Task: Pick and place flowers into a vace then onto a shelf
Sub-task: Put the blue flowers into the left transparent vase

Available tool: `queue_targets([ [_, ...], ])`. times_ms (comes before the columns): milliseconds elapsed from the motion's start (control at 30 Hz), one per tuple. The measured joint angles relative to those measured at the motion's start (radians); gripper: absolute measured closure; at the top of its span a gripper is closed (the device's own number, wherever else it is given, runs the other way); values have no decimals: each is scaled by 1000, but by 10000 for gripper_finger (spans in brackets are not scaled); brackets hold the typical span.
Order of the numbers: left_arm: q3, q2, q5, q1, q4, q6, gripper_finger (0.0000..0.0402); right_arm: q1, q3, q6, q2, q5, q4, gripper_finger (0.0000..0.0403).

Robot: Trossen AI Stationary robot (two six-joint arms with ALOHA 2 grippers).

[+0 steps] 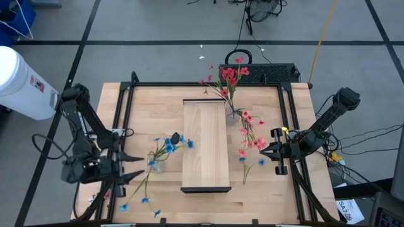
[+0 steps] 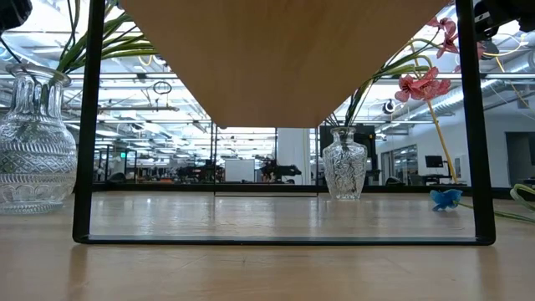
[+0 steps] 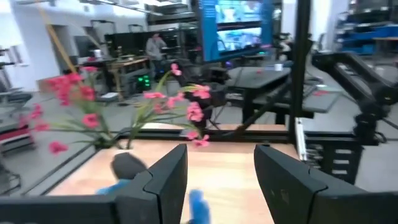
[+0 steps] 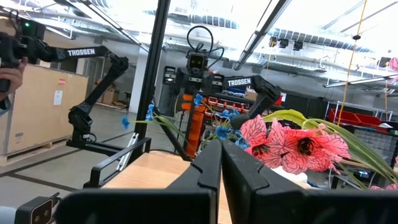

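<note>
The shelf (image 1: 205, 145) is a pale plank on a black frame in the table's middle, seen from beneath in the low view (image 2: 284, 58). A glass vase (image 1: 158, 165) with blue flowers (image 1: 169, 146) stands left of it. A second vase (image 1: 232, 113) with red-pink flowers (image 1: 228, 75) stands at its far right corner. Loose red-pink sprays (image 1: 249, 135) lie on the table right of the shelf. Loose blue sprays (image 1: 142, 198) lie near left. My left gripper (image 1: 137, 167) hovers open, level, just left of the blue vase. My right gripper (image 1: 265, 150) waits shut beside the loose red sprays.
A small dark object (image 1: 175, 137) lies by the blue blossoms. The table's black frame rails (image 1: 208, 84) run along its edges. A white cylinder (image 1: 22, 82) stands off the table's far left corner. A black case (image 1: 271, 72) sits behind the far edge.
</note>
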Motion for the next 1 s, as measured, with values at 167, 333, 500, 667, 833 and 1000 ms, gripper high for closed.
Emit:
queue_targets([
  [167,0,25,98,63,44,53,213,0,0,0,0,0,0,394],
  [333,0,69,185,135,112,89,213,0,0,0,0,0,0,394],
  [500,0,118,238,187,197,88,213,0,0,0,0,0,0,394],
  [667,0,169,421,271,298,10,213,0,0,0,0,0,-1,394],
  [833,0,233,482,360,357,-138,213,0,0,0,0,0,-1,394],
  [1000,0,306,584,458,442,-243,213,0,0,0,0,0,-1,394],
])
